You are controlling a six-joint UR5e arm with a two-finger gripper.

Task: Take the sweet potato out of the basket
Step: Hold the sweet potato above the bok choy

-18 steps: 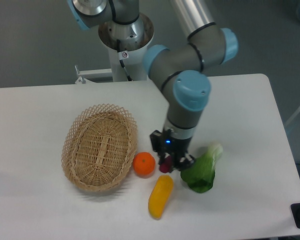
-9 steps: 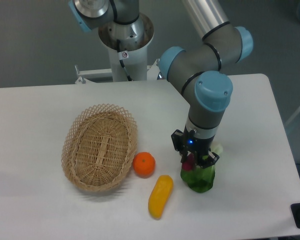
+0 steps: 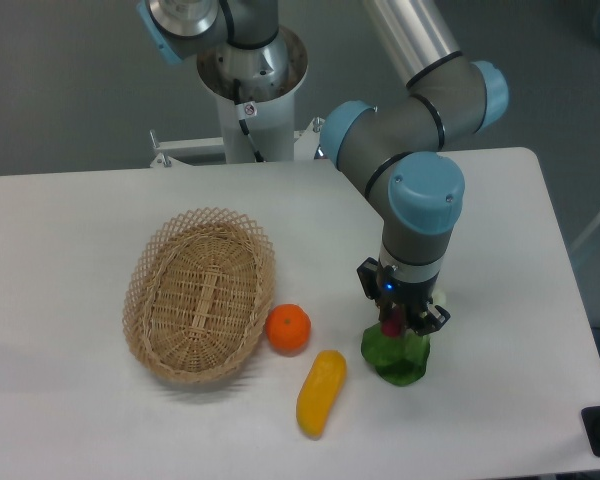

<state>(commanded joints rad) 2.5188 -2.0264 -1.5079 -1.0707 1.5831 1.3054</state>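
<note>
Two-finger black gripper [image 3: 398, 322] hanging over leafy green vegetable [image 3: 397, 358], clenched on small dark purple-red sweet potato [image 3: 389, 324], right of oval tan wicker basket [image 3: 199, 294]; basket sitting without produce; advice: keeping grip firm, staying clear of round orange fruit [image 3: 288, 328] and yellow-orange oblong vegetable [image 3: 321, 392]

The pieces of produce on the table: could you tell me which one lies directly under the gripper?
The green leafy vegetable: the gripper hangs right over it, while the orange and the yellow vegetable lie off towards the basket.
</note>
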